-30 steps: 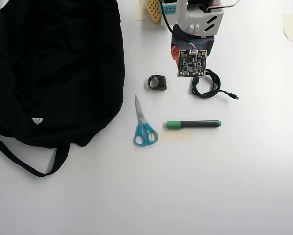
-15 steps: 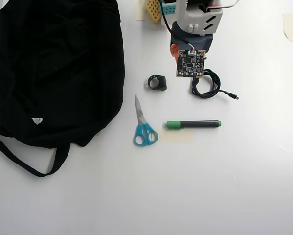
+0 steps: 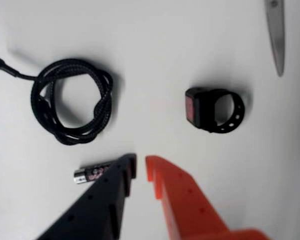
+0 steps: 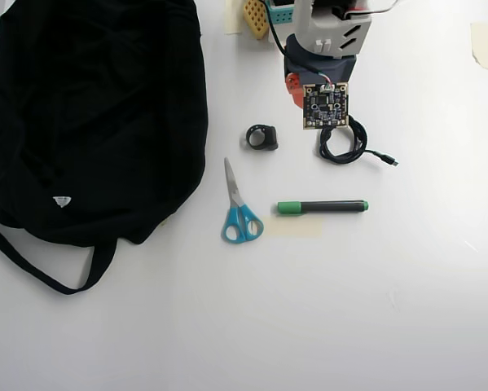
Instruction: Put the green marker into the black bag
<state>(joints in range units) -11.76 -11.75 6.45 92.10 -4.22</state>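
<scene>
Black bag (image 4: 89, 122) filled the tabletop's (image 4: 349, 309) far-left corner in the overhead view, straps trailing toward the left edge. Arm sat at the far edge, right of centre. Fingers (image 3: 139, 167) released, narrow gap, nothing between them, hanging above bare surface. Green marker (image 4: 322, 207) lay flat mid-tabletop, cap toward the bag, well apart from it, on a pale strip, probably tape. Blue-handled scissors (image 4: 239, 213) just left of the marker. Coiled black cable (image 3: 72, 102) and black ring-like band (image 3: 213, 110) near the fingers. Small battery (image 3: 91, 173) beside the black finger tip.
</scene>
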